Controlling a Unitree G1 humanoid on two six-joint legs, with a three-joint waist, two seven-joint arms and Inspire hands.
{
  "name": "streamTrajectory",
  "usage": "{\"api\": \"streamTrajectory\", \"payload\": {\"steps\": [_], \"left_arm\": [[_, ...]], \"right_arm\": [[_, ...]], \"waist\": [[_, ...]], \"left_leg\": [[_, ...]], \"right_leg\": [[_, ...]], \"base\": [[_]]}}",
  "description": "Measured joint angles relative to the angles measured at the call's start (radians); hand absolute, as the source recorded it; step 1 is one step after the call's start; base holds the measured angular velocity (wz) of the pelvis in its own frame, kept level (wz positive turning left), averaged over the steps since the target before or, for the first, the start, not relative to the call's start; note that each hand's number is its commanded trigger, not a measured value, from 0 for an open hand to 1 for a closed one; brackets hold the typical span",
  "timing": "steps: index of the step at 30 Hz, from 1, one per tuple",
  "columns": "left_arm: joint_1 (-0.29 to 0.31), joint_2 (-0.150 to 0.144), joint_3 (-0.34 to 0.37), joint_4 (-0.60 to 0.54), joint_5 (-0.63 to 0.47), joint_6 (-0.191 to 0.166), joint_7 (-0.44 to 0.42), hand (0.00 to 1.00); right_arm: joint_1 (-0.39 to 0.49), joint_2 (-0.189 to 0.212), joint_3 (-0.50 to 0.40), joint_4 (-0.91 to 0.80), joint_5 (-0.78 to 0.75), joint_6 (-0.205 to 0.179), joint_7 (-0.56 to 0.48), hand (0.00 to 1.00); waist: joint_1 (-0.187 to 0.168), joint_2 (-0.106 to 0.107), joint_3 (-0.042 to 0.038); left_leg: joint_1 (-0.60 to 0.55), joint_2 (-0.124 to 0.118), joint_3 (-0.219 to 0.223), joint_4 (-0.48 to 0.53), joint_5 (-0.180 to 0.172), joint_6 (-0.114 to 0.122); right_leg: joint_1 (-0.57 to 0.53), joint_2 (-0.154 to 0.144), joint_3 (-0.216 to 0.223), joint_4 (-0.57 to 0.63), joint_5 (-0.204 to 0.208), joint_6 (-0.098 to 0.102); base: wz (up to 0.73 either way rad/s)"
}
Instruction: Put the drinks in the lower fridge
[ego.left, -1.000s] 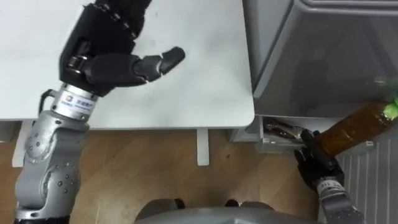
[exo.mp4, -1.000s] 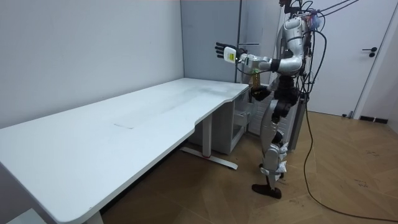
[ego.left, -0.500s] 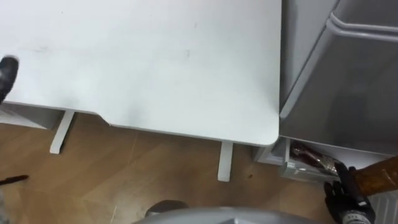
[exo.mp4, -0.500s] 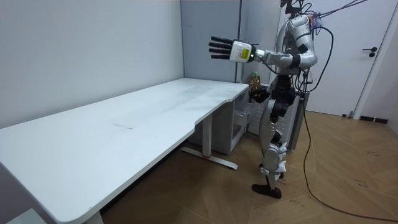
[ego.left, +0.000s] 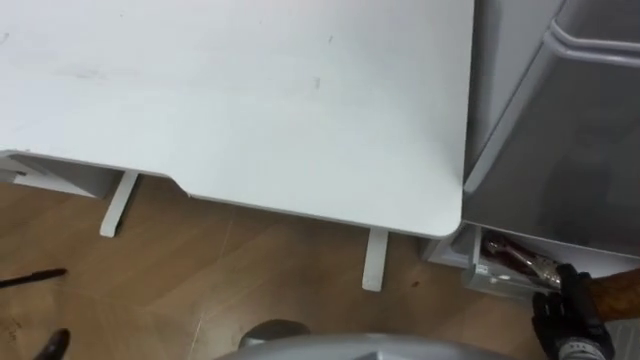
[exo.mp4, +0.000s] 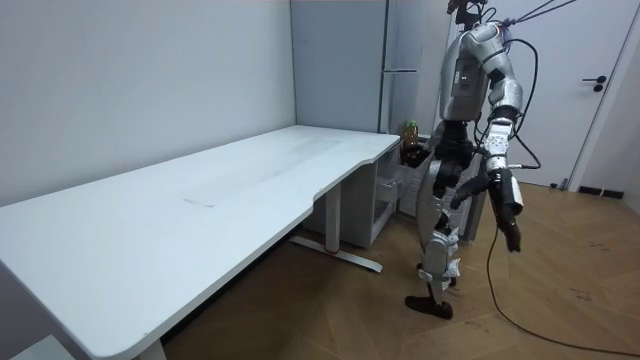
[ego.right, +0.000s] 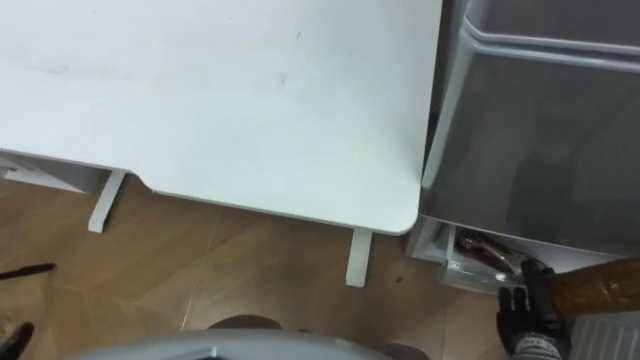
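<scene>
Drink bottle (ego.left: 615, 297) sits in the right hand (ego.left: 566, 316), fingers curled round it, near the fridge (ego.left: 560, 130). Left hand (exo.mp4: 508, 212) hangs low, fingers straight.

Right hand (ego.left: 570, 320) low in the lower right of the eye views, fingers curled round bottle (ego.left: 615, 296). Left arm hangs straight down on the room view's right. Left hand (exo.mp4: 509, 208) is beside the thigh, fingers straight and relaxed.
</scene>
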Motion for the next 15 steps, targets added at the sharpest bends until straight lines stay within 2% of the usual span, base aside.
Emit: {"api": "streamTrajectory", "payload": {"steps": [2, 4, 5, 8, 13, 15], "left_arm": [[0.017, 0.001, -0.051, 0.081, 0.006, 0.013, -0.018, 0.00], [0.016, -0.001, -0.101, 0.155, 0.012, 0.047, -0.043, 0.00], [0.015, -0.002, -0.137, 0.186, 0.035, 0.068, -0.055, 0.00], [0.000, -0.004, -0.189, 0.246, 0.127, 0.097, -0.101, 0.00], [-0.007, -0.016, -0.211, 0.269, 0.294, 0.106, -0.147, 0.00], [-0.036, -0.023, -0.242, 0.267, 0.331, 0.109, -0.149, 0.00]], "right_arm": [[0.000, 0.001, 0.006, 0.000, -0.001, 0.007, 0.000, 1.00], [-0.004, 0.001, 0.013, 0.001, -0.002, 0.030, 0.000, 1.00], [-0.008, 0.001, 0.026, 0.002, -0.003, 0.038, 0.000, 1.00], [-0.028, 0.004, 0.047, 0.030, -0.004, 0.044, 0.016, 1.00], [-0.056, 0.004, 0.089, 0.067, -0.049, 0.049, 0.043, 1.00], [-0.058, 0.009, 0.130, 0.067, -0.054, 0.050, 0.050, 1.00]], "waist": [[-0.004, 0.001, 0.0005], [-0.016, -0.001, 0.0010], [-0.021, -0.003, 0.0021], [-0.032, -0.006, 0.0022], [-0.053, -0.017, 0.0039], [-0.072, -0.033, 0.0141]], "left_leg": [[0.006, -0.001, 0.005, 0.000, 0.000, 0.000], [0.005, -0.002, 0.002, 0.000, 0.000, 0.000], [0.006, -0.003, 0.000, 0.002, 0.000, 0.000], [0.008, -0.003, 0.001, 0.003, 0.000, 0.000], [-0.003, -0.003, 0.022, 0.011, 0.000, 0.000], [-0.004, -0.003, 0.024, 0.012, 0.000, 0.000]], "right_leg": [[0.003, -0.003, 0.004, 0.002, -0.001, 0.001], [0.002, -0.007, 0.004, 0.007, -0.006, 0.002], [-0.001, -0.011, 0.004, 0.015, -0.010, 0.003], [-0.001, -0.012, 0.007, 0.019, -0.013, 0.003], [-0.016, -0.018, 0.008, 0.036, -0.018, 0.002], [-0.022, -0.017, 0.019, 0.041, -0.021, 0.002]], "base": [[-0.04], [0.03], [0.05], [0.01], [-0.05], [0.00]]}}
